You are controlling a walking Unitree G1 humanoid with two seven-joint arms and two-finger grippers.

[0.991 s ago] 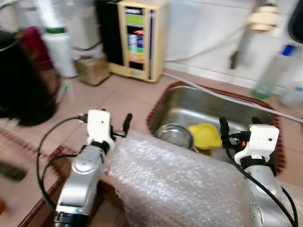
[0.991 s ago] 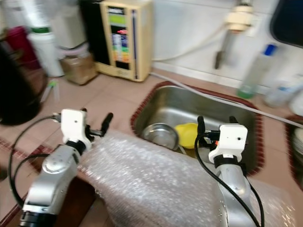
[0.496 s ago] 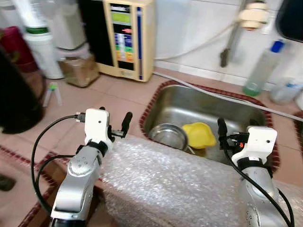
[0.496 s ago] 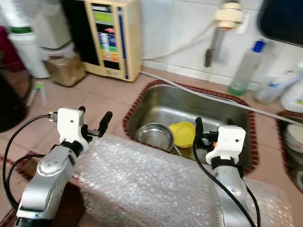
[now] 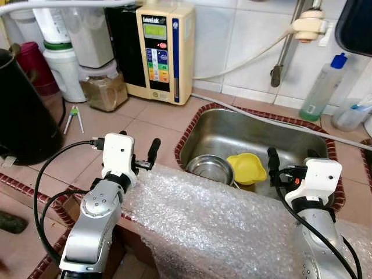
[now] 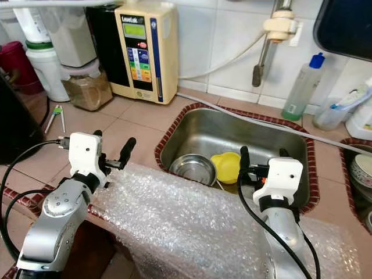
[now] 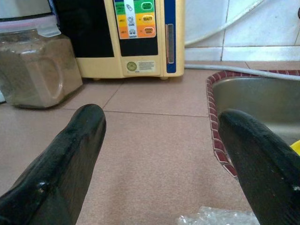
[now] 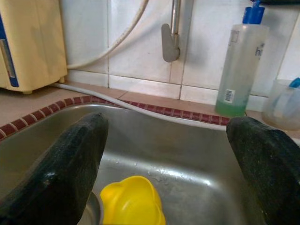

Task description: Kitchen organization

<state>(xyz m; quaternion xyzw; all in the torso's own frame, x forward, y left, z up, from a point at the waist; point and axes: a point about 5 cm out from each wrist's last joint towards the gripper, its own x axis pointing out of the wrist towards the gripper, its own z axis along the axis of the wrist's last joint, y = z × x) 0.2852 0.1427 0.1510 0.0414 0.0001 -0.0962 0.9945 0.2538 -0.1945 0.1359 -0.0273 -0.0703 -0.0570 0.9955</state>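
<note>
Since the earlier frames only the camera has shifted; both arms keep station. Approach step, nothing grasped: left gripper [image 5: 143,161] wide, left of the sink [image 5: 256,128]; right gripper [image 5: 286,164] wide, over its near rim; yellow cup [image 5: 246,167] and steel bowl [image 5: 210,169] inside; next, probably lower the right gripper.

– In the sink [image 5: 302,136]?
– Steel bowl [image 5: 210,169], upright, beside yellow cup [image 5: 246,168], tipped on side, touching.
– Elsewhere?
– Soap bottle [image 5: 325,88] upright behind sink; jar [image 5: 104,91] beside cream dispenser [image 5: 163,51].
</note>
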